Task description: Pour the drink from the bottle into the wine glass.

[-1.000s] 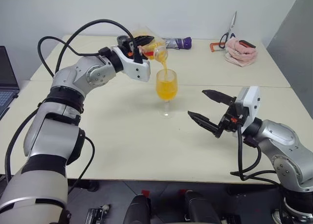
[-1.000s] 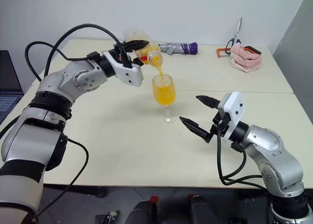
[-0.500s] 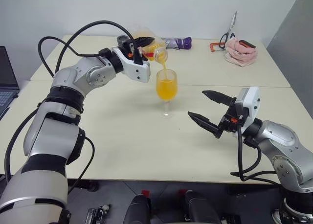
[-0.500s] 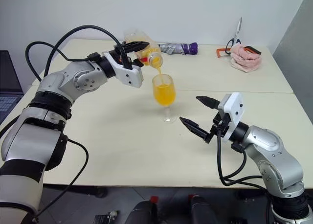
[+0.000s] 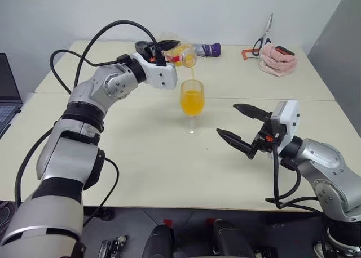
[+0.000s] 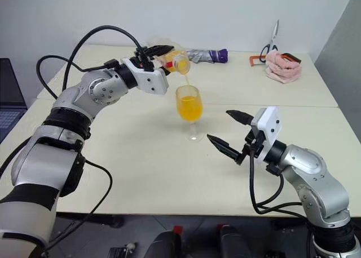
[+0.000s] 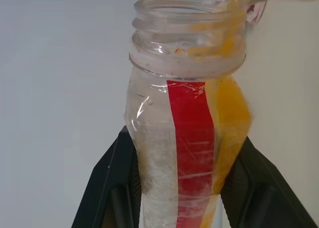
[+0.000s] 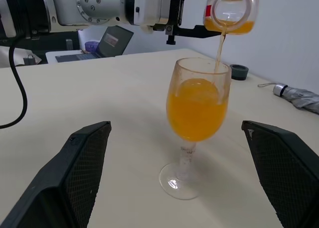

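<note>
Orange drink [image 8: 197, 108] fills most of the glass [image 5: 192, 103], which stands upright on the bench [image 5: 141, 156]. Left claw [image 5: 166, 48] pinches the bottle [image 5: 181, 55], tipped mouth-down above the rim; a thin stream falls into the bowl. Right claw [image 5: 241, 125] hovers spread wide, just beside the glass, touching nothing.

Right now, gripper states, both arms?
Left gripper: shut on the bottle, tipped over the wine glass, pouring.
Right gripper: open, empty, beside the glass.
</note>
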### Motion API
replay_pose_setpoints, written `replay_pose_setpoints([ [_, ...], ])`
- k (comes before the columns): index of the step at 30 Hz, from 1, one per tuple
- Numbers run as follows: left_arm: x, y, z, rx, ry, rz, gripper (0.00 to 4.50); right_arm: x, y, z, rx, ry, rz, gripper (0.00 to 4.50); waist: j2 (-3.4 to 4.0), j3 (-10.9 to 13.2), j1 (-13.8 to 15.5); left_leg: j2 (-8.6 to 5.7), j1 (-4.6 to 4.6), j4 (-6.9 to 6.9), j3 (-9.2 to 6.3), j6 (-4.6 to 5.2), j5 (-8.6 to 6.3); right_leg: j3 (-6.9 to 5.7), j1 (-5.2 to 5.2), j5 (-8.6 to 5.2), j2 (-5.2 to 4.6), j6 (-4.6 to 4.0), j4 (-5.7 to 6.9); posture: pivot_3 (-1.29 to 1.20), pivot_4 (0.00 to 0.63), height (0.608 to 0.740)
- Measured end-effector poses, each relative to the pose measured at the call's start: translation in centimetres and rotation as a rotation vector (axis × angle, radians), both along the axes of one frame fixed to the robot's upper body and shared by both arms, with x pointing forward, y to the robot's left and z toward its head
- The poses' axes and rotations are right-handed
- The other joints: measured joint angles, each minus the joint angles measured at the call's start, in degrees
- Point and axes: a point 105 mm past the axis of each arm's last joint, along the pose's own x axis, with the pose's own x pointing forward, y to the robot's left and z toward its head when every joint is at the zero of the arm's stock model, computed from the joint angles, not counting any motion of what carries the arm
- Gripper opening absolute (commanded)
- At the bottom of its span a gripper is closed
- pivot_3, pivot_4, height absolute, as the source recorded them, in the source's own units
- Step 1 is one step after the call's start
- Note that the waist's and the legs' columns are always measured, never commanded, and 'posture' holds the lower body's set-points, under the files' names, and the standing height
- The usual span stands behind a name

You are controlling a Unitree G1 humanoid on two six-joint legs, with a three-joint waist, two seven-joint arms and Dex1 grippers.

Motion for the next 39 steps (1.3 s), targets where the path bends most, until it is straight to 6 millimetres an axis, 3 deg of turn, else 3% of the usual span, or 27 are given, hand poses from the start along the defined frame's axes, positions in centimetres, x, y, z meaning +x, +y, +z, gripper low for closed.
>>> replay_pose_setpoints([
  [6, 0.7, 1.1, -1.2, -0.164, 0.172, 0.027, 1.66, 0.0, 0.3, 0.2, 0.001, -0.030, 0.003, 4.50, 0.00, 0.00, -0.03, 0.00, -0.01, 0.03, -0.01, 0.00, 0.00, -0.01, 0.00, 0.00, 0.01, 0.00, 0.01, 0.00, 0.150, 0.740],
  [13, 1.2, 4.1, -0.2, -0.570, 0.391, 0.060, 1.66, -0.2, 1.1, 0.1, -0.005, -0.022, 0.030, 4.50, 0.01, 0.00, -0.30, 0.04, 0.03, 0.04, -0.01, -0.01, 0.00, 0.02, 0.00, 0.00, 0.01, 0.00, 0.07, 0.00, 0.150, 0.740],
  [15, 1.1, 6.0, -1.7, -0.700, 0.499, 0.099, 1.66, -0.7, 1.7, -0.2, -0.019, 0.003, 0.063, 4.50, 0.02, -0.01, -0.66, 0.06, 0.06, 0.04, -0.02, -0.01, 0.01, 0.02, 0.00, 0.00, 0.01, -0.01, 0.15, 0.00, 0.150, 0.740],
  [19, 0.1, 9.8, -6.9, -0.891, 0.718, 0.232, 1.66, -1.2, 3.1, -0.7, -0.056, 0.063, 0.126, 4.50, 0.02, -0.01, -1.18, 0.09, 0.06, 0.12, -0.10, -0.01, 0.01, 0.00, 0.00, 0.00, 0.02, -0.01, 0.23, 0.00, 0.150, 0.740],
  [21, -0.5, 11.1, -8.5, -0.950, 0.779, 0.282, 1.66, -1.3, 3.4, -0.9, -0.065, 0.091, 0.145, 4.50, 0.02, -0.01, -1.06, 0.09, 0.02, 0.21, -0.16, -0.01, 0.01, -0.06, 0.00, 0.00, 0.02, -0.01, 0.25, 0.00, 0.150, 0.740],
  [27, -2.3, 13.6, -8.7, -1.041, 0.797, 0.340, 1.66, -1.7, 3.9, -2.0, -0.144, 0.131, 0.219, 4.50, 0.00, -0.02, -0.13, 0.03, 0.01, 0.35, -0.15, 0.00, 0.00, -0.04, 0.04, 0.00, -0.01, 0.00, 0.29, 0.00, 0.150, 0.740],
  [30, -2.9, 14.7, -9.8, -1.083, 0.812, 0.388, 1.66, -1.8, 4.1, -2.8, -0.179, 0.145, 0.245, 4.50, 0.00, -0.02, -0.01, 0.04, 0.02, 0.38, -0.16, 0.00, 0.00, -0.05, 0.05, 0.00, -0.01, 0.00, 0.30, 0.00, 0.150, 0.740],
  [35, -3.6, 15.5, -10.6, -1.128, 0.828, 0.415, 1.66, -1.7, 4.6, -3.4, -0.185, 0.144, 0.255, 4.50, -0.03, -0.04, -0.01, 0.05, 0.02, 0.41, -0.15, 0.00, 0.00, -0.04, 0.05, 0.00, 0.00, 0.00, 0.35, 0.00, 0.150, 0.740],
  [39, -4.1, 15.8, -10.9, -1.147, 0.842, 0.400, 1.66, -1.2, 5.2, -2.6, -0.156, 0.104, 0.246, 4.50, -0.03, -0.04, 0.00, 0.06, 0.05, 0.40, -0.16, 0.00, 0.00, -0.05, 0.05, 0.00, 0.00, 0.00, 0.37, 0.00, 0.150, 0.740],
])
